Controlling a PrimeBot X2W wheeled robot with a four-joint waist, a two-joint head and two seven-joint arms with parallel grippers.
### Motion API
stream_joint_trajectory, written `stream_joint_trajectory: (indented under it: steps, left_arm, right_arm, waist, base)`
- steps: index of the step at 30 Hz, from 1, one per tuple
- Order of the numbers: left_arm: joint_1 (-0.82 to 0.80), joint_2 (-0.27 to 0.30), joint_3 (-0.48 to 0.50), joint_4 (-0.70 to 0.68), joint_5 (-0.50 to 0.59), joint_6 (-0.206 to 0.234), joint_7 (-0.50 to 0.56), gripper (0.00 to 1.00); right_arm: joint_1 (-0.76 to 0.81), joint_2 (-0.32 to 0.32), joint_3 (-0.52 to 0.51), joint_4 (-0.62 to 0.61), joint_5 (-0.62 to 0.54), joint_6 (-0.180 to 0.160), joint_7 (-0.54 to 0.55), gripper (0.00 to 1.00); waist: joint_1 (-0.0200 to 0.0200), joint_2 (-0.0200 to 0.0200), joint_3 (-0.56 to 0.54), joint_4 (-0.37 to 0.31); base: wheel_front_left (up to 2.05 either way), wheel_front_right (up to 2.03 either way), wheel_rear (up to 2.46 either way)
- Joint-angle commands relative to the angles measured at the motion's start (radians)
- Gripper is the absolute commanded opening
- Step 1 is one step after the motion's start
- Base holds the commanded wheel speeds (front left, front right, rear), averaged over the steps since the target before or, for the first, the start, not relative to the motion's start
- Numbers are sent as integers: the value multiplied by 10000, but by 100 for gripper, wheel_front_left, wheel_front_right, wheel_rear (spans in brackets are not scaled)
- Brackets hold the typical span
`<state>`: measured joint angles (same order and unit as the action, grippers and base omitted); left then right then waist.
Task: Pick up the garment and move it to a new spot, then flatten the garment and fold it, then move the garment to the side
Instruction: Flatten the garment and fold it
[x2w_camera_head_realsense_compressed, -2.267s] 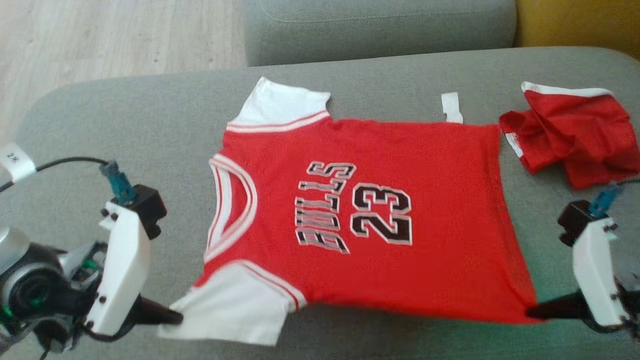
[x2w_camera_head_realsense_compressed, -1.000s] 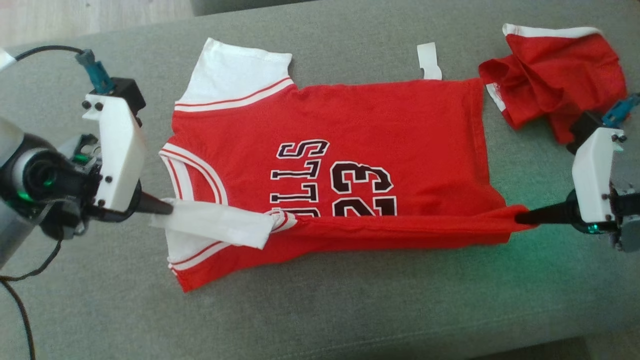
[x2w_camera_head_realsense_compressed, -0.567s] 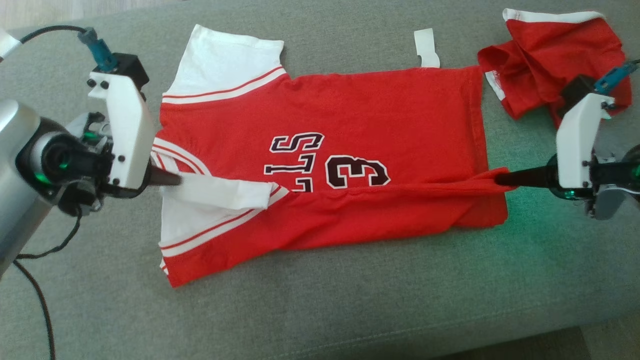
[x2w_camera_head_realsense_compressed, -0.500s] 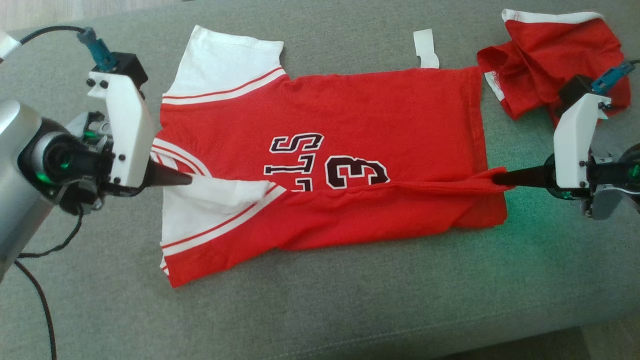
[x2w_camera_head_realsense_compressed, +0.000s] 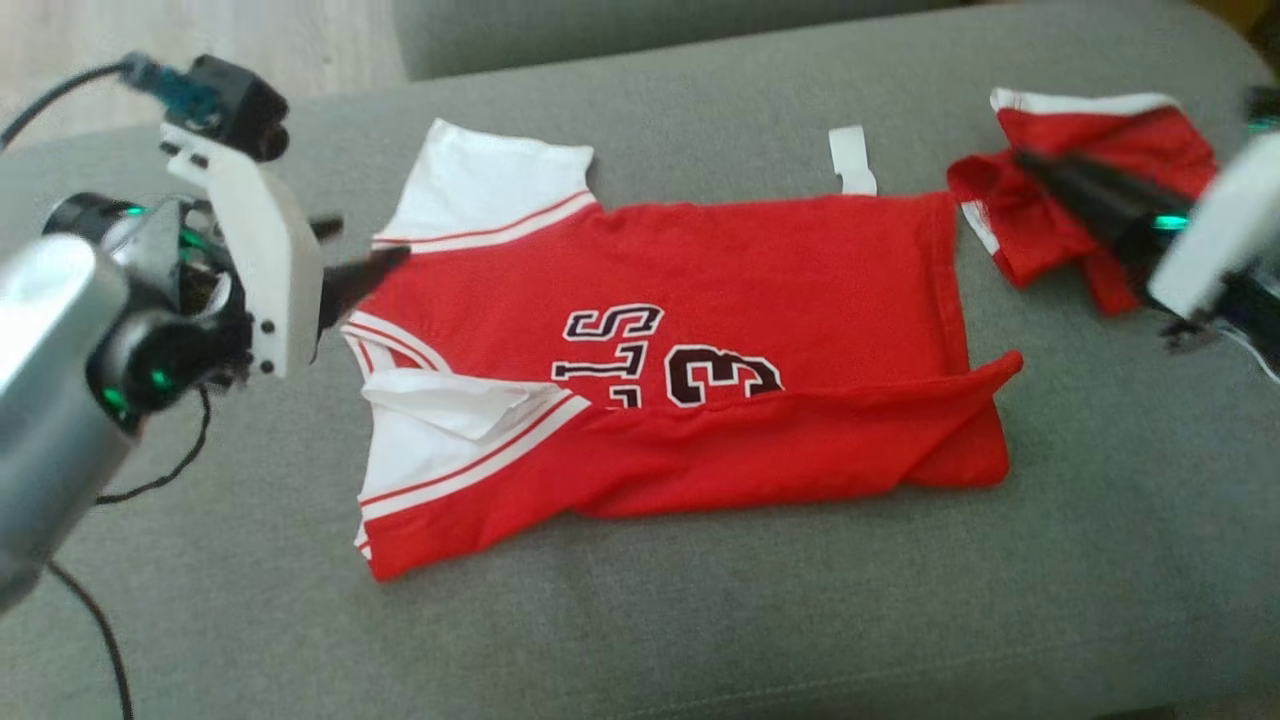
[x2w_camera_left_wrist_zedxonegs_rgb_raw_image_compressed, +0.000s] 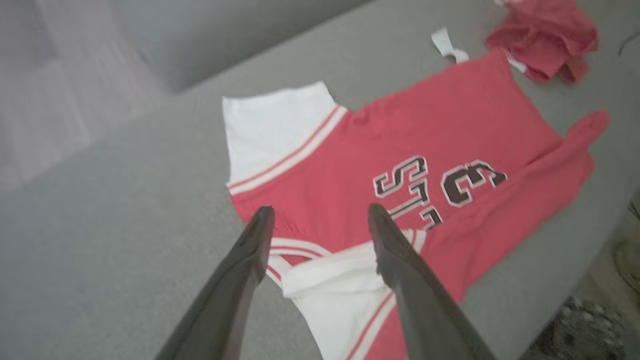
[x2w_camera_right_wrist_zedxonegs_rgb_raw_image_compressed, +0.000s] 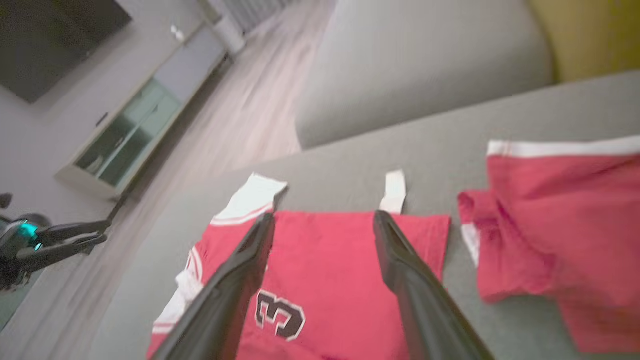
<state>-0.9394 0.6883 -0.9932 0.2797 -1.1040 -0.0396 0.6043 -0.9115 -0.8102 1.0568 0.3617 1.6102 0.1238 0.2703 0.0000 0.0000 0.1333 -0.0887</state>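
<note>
A red jersey (x2w_camera_head_realsense_compressed: 760, 290) lies spread on a grey sofa (x2w_camera_head_realsense_compressed: 640, 620), its near long edge folded up over the middle and half covering the number. The left gripper (x2w_camera_left_wrist_zedxonegs_rgb_raw_image_compressed: 320, 212) hovers at the collar end, the right gripper (x2w_camera_right_wrist_zedxonegs_rgb_raw_image_compressed: 325, 219) at the hem end by crumpled red shorts (x2w_camera_head_realsense_compressed: 1180, 145). Both are spread wide, holding nothing. One loose fold looks done; further folds and the move aside remain.

— What is lying around the work?

— A grey woven-fabric sofa seat (x2w_camera_head_realsense_compressed: 700, 620) is spreading across the head view. A grey padded cushion block (x2w_camera_head_realsense_compressed: 650, 25) is sitting at twelve o'clock, and pale wooden plank flooring (x2w_camera_head_realsense_compressed: 280, 30) is showing at eleven.

— Farther off?

— In the right wrist view, a low glass-fronted cabinet (x2w_camera_right_wrist_zedxonegs_rgb_raw_image_compressed: 140, 125) is standing at nine, with a dark flat screen (x2w_camera_right_wrist_zedxonegs_rgb_raw_image_compressed: 50, 35) showing at ten.
</note>
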Motion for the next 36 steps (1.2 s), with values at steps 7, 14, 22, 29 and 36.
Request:
stream_joint_trajectory:
  steps: [7,14,22,29,36]
  left_arm:
    - [1122,534,1085,-1381,1966,1965,-4165,100]
    - [3685,627,1755,-2776,2081,4245,-6674,100]
    - [6280,498,1984,-3532,1278,5659,-7538,100]
    - [6902,-2,1411,-3018,1425,6008,-7597,100]
    - [6398,-958,705,-1793,1524,5417,-7194,100]
  right_arm:
    - [2123,-913,-757,-376,-1661,69,-4537,100]
    - [3876,-156,-3267,455,-4393,69,-5313,100]
    - [6745,1668,-5372,285,-6499,69,-5116,100]
    - [7441,2977,-6501,410,-8091,69,-3394,100]
    - [7551,4029,-7208,387,-9425,69,-1625,100]
  waist:
    - [0,0,-541,458]
    - [0,0,-741,487]
    - [0,0,-655,362]
    - [0,0,-475,365]
    - [0,0,-109,486]
  base:
    - [0,0,0]
    - [0,0,0]
    - [0,0,0]
    - [0,0,0]
    - [0,0,0]
